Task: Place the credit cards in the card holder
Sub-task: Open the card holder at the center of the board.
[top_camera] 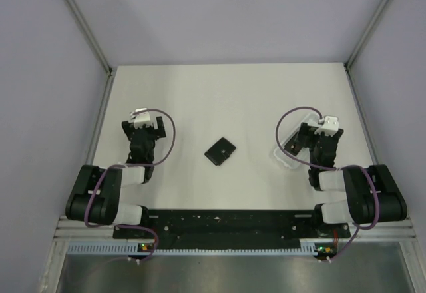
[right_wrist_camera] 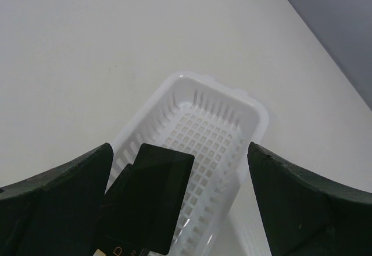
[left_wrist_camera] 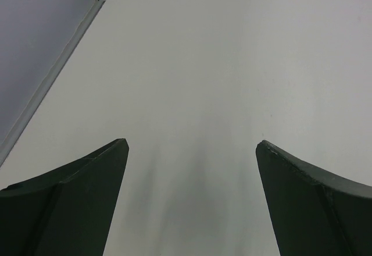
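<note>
Black and folded shut, the wallet (top_camera: 219, 151) is seen lying flat on the white table (top_camera: 233, 100), about midway between the two arms and touched by neither. Dark cards (right_wrist_camera: 152, 201) are stacked in the near end of a white slotted tray (right_wrist_camera: 256, 116), which is placed on the right side of the table, apart from the wallet. The right gripper (right_wrist_camera: 180, 148) is held just above the tray with its fingers wide apart, gripping nothing. The left gripper (left_wrist_camera: 192, 148) is held over bare table, its fingers also spread wide.
</note>
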`<state>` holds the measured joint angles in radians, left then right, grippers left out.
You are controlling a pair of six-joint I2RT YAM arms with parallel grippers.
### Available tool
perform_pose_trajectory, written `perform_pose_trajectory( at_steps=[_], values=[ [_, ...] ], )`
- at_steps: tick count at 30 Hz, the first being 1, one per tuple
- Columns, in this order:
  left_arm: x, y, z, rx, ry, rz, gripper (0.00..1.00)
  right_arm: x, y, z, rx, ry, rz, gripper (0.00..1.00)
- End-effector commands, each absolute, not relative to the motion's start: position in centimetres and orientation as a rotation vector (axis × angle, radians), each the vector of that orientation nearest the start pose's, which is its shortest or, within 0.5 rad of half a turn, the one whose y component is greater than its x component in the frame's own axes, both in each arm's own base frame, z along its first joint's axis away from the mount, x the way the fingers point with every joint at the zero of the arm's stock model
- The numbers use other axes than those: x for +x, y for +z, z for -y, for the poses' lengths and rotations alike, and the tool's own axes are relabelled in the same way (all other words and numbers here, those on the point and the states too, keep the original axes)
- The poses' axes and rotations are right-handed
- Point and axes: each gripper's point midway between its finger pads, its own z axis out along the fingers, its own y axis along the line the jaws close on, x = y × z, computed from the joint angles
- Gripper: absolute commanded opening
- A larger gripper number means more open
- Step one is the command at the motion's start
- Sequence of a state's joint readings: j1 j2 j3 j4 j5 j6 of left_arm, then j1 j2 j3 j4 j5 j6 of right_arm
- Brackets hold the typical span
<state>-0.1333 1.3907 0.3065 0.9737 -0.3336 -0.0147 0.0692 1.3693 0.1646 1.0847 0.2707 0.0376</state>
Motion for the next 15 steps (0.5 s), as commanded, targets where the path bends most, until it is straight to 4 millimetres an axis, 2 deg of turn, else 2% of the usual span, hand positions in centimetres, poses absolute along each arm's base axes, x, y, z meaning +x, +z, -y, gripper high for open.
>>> perform_pose_trajectory(
  at_steps=[1,2,4,5,6,7,8,13,15],
  values=[
    [38.4,14.0,1.9,0.037,0.149,-1.642,0.98,35.1,12.0,2.9,0.264,-0.162,-1.596,0.99],
    [38.5,13.9,2.4,0.047,0.156,-1.706,0.98,34.8,12.7,3.0,0.255,-0.171,-1.557,0.99],
    [39.6,15.4,2.6,-0.044,0.148,-1.784,0.98,33.8,14.1,4.3,0.363,-0.230,-1.522,0.99],
    [39.8,15.3,2.4,-0.092,0.149,-1.848,0.98,33.4,14.3,5.0,0.431,-0.247,-1.534,0.99],
    [40.2,15.8,2.6,-0.108,0.151,-1.890,0.98,32.7,13.2,5.4,0.485,-0.272,-1.622,0.99],
    [40.3,15.9,2.7,-0.131,0.150,-1.947,0.99,32.4,13.5,5.8,0.544,-0.287,-1.651,0.99],
    [40.5,15.7,2.5,-0.146,0.173,-1.980,0.99,32.5,15.0,6.0,0.577,-0.278,-1.638,0.99],
    [40.4,14.4,3.7,-0.208,0.103,-2.110,0.99,31.6,18.6,5.7,0.612,-0.226,-1.631,0.99],
    [40.2,14.3,4.6,-0.202,0.046,-2.141,0.99,31.7,19.8,4.3,0.546,-0.157,-1.674,0.99]
  ],
)
